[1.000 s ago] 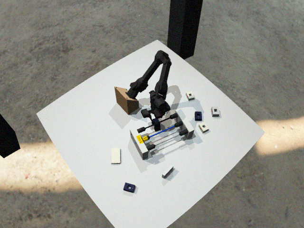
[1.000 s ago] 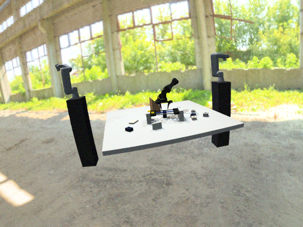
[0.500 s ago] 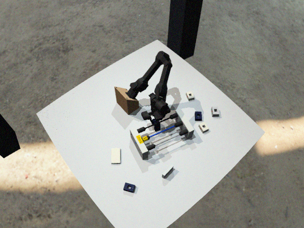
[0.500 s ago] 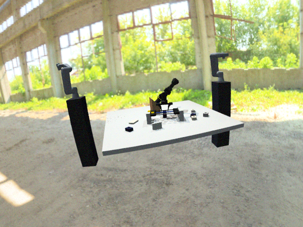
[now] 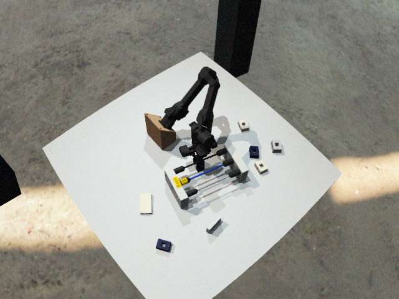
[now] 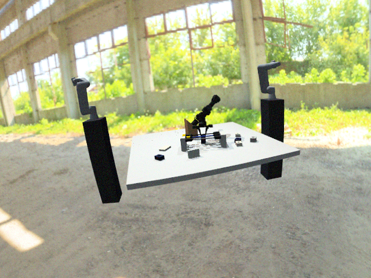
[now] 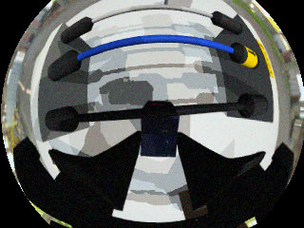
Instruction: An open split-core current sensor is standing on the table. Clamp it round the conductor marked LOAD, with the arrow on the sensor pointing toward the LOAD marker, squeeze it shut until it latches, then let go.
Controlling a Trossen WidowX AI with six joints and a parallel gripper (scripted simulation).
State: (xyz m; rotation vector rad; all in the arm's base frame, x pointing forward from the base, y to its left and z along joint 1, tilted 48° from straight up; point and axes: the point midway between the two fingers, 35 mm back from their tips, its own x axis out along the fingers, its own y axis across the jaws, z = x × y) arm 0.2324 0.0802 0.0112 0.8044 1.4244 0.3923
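Observation:
The dark blue sensor point(image 7: 159, 142) point(image 5: 200, 164) point(image 6: 203, 140) is upright at the middle of the black conductor point(image 7: 114, 115) point(image 5: 211, 156). Its dark top overlaps that conductor in the wrist view; whether it encloses it, and whether it is latched, I cannot tell. No arrow on it is visible. My gripper point(image 7: 159, 135) is part closed, with a fingertip against each side of the sensor. The blue conductor point(image 7: 157, 39) point(image 5: 206, 172) ends in a yellow sleeve point(image 7: 250, 57) point(image 5: 184, 180), beside the yellow LOAD label point(image 5: 176, 182) on the rack. The sensor is not on this blue conductor.
The rack's grey end wall point(image 5: 240, 166) stands right of the conductors. Small blocks lie beyond it, one dark blue point(image 5: 254, 151), one grey point(image 5: 276, 146). A cream plate point(image 5: 146, 204), a dark blue block point(image 5: 163, 245) and a grey plate point(image 5: 214, 225) are elsewhere. A brown wedge point(image 5: 158, 134) is at the arm's base.

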